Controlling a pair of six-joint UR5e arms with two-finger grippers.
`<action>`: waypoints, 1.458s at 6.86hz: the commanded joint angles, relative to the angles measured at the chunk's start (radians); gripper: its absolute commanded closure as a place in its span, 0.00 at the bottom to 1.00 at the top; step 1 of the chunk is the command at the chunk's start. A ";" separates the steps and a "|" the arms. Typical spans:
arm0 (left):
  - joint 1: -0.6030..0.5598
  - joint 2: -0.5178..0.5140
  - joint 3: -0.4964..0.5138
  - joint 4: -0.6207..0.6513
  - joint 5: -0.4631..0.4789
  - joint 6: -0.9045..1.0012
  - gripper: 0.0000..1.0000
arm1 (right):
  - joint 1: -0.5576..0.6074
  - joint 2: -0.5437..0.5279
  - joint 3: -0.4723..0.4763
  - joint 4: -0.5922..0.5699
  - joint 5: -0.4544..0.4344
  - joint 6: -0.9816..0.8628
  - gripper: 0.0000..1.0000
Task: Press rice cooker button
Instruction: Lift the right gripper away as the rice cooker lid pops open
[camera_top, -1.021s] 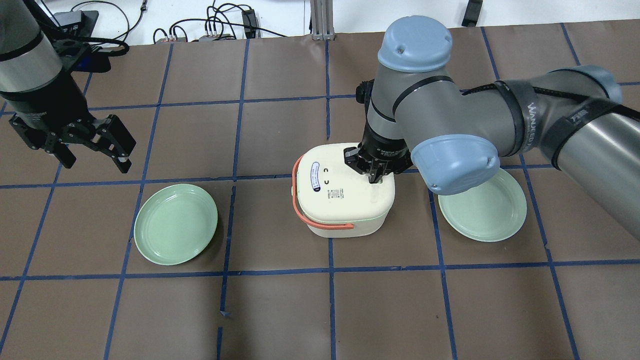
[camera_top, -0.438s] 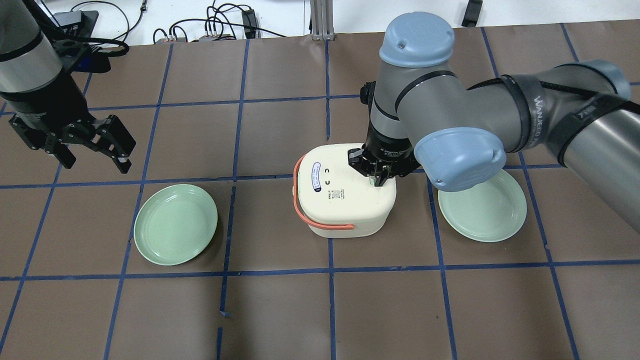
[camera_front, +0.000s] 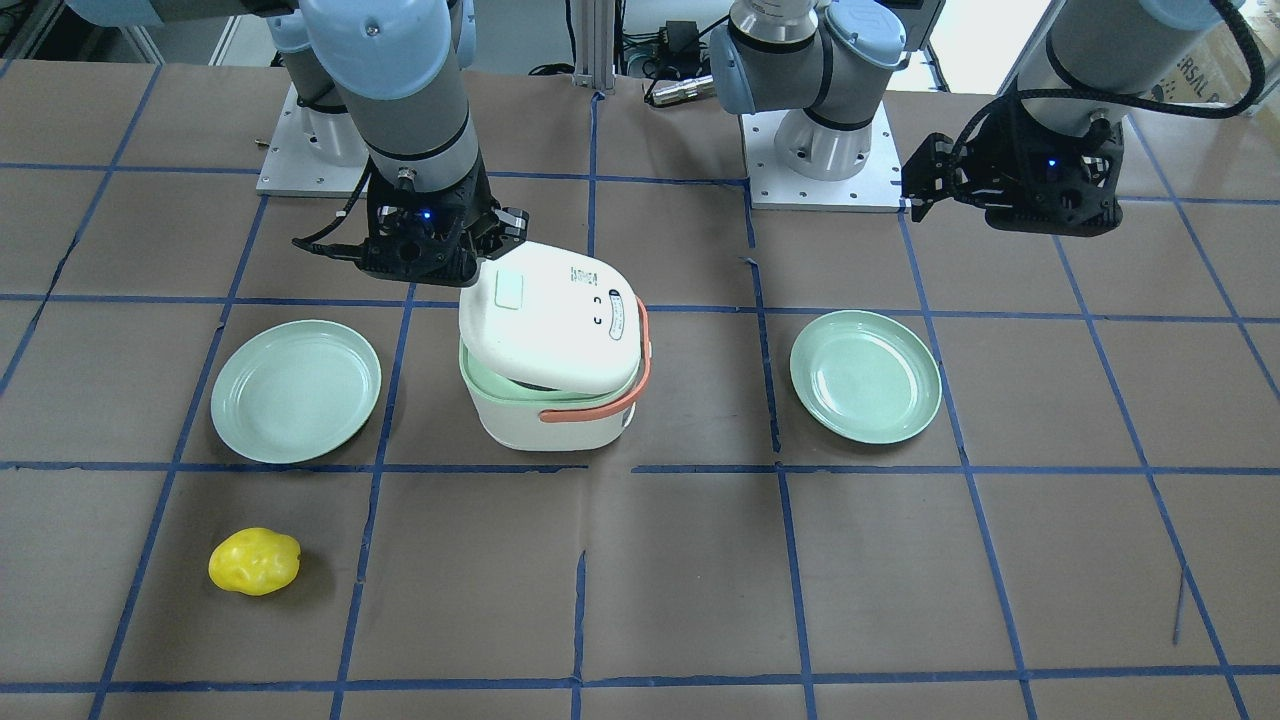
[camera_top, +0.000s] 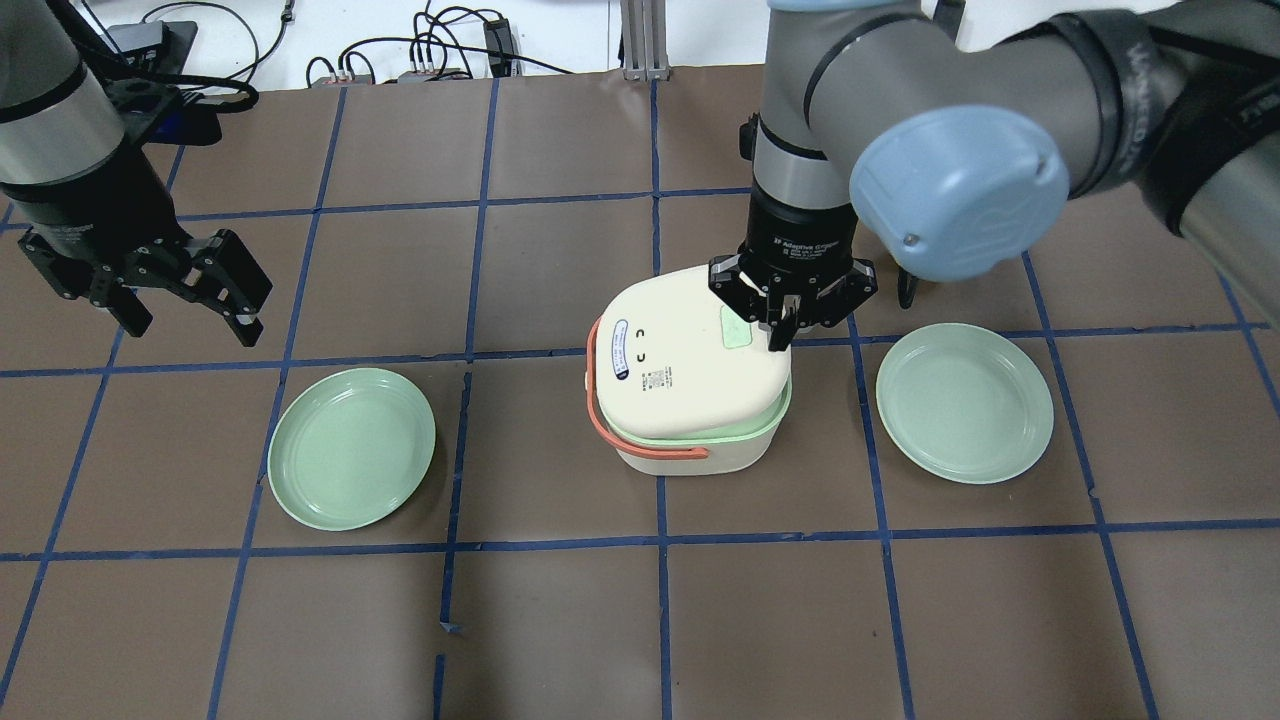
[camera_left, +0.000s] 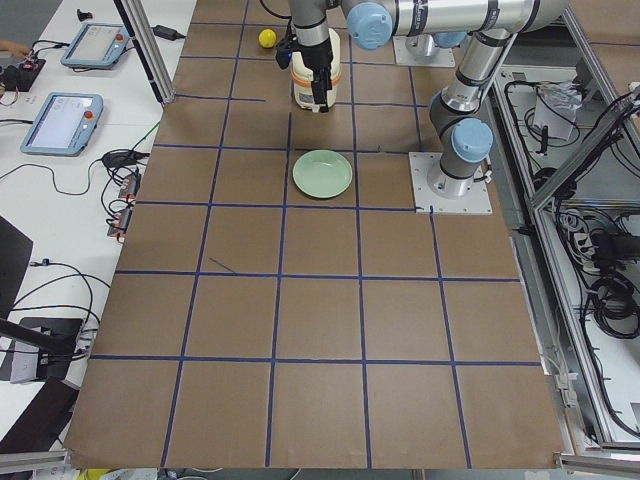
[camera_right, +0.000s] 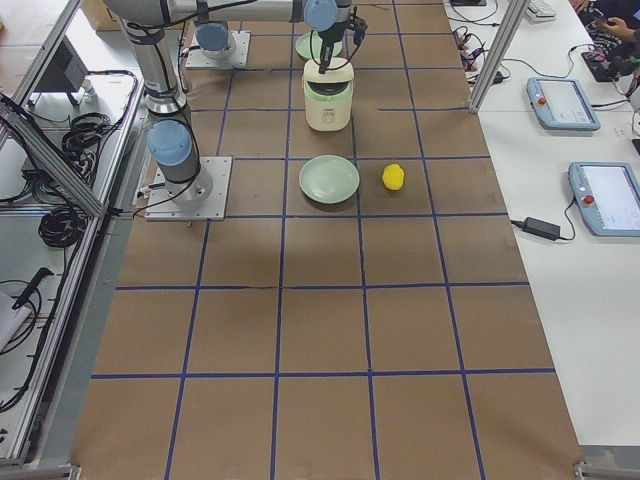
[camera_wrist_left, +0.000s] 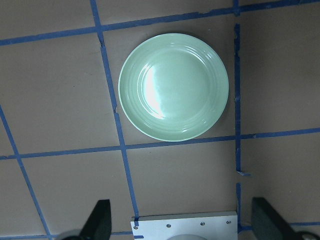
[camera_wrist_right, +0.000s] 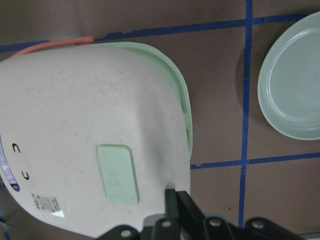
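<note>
The white rice cooker with an orange handle band stands at the table's middle. Its lid is tilted up and ajar, and the mint green rim shows under it. A mint green button sits on the lid and also shows in the right wrist view. My right gripper is shut and empty, with its fingertips just above the lid's edge, beside the button. My left gripper is open and empty, hovering at the far left, away from the cooker.
A green plate lies left of the cooker, under my left gripper's camera. A second green plate lies right of the cooker. A yellow lemon-like object lies on the operators' side of the table.
The cooker's lid has popped up and tilted, baring the mint rim. My right gripper has risen off the button and moved slightly right. The left arm has not moved.
</note>
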 joint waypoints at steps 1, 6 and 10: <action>0.000 0.000 0.000 0.000 0.000 0.000 0.00 | -0.031 0.059 -0.140 0.051 -0.045 -0.032 0.59; 0.000 0.000 0.000 0.000 0.000 0.000 0.00 | -0.211 0.089 -0.132 -0.164 -0.056 -0.465 0.00; 0.000 0.002 0.000 0.000 0.000 0.000 0.00 | -0.206 -0.014 -0.119 -0.060 -0.015 -0.418 0.00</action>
